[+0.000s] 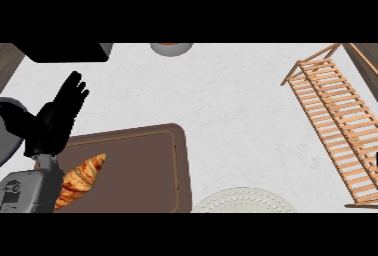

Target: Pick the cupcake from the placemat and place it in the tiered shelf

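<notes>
A brown placemat [140, 170] lies at the lower left of the white counter. On its left part rests a golden pastry shaped like a croissant [81, 181]; no cupcake shows. My left hand [53, 120] stands open over the placemat's upper left corner, fingers straight and pointing away from me, just above the pastry and not touching it. My grey forearm hides the pastry's left side. The wooden tiered shelf [336, 120], made of slats, runs along the right side. Only a small black bit of my right hand is in view, at the right edge.
A pale, patterned plate [244, 202] sits at the lower edge, right of the placemat. A small round bowl or cup [171, 48] stands at the far edge. A black block [63, 52] fills the far left corner. A grey rounded object [7, 132] shows at the left edge.
</notes>
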